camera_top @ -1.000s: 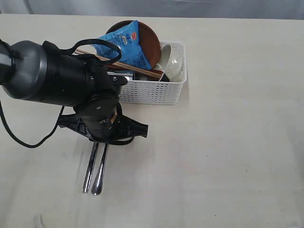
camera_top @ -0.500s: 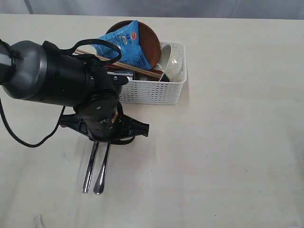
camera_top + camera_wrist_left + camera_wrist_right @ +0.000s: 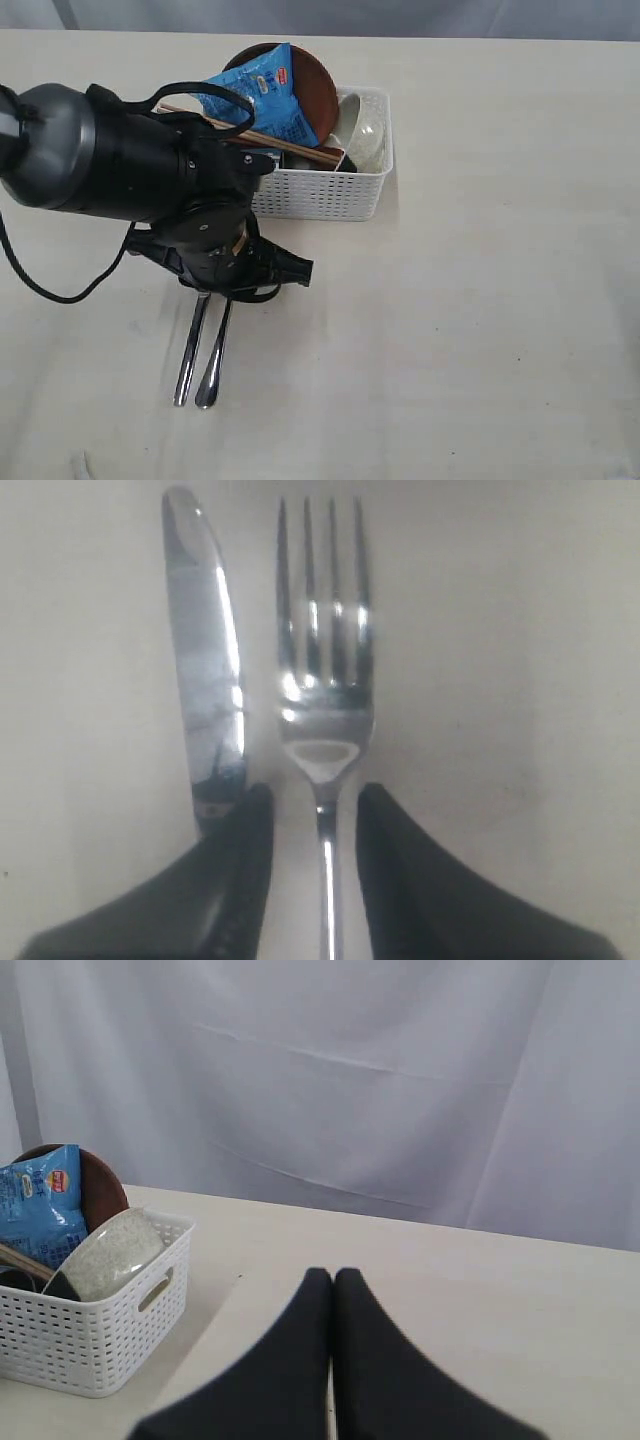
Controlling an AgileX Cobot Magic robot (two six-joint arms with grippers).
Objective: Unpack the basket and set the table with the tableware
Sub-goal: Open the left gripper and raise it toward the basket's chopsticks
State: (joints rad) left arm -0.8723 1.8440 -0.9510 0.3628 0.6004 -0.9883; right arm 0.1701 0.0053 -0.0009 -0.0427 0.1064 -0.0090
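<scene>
Release has just happened: the left pincer [image 3: 312, 802], pinched a second ago, now stands apart astride the fork [image 3: 325, 710], which lies beside the knife [image 3: 205, 680] on the bench [image 3: 480, 330] near the still-loaded basket [image 3: 320, 195]; the right pincer [image 3: 333, 1280] is closed.

No legible text, numbers or signs anywhere. Only printed thing was the blue snack packet [image 3: 268, 92]: white lettering and a small red oval logo [image 3: 284, 74] on it, both too small and blurred to read in exterior view. Right wrist view showed same packet [image 3: 38, 1215] with a yellow-red mark, letters unreadable there too
</scene>
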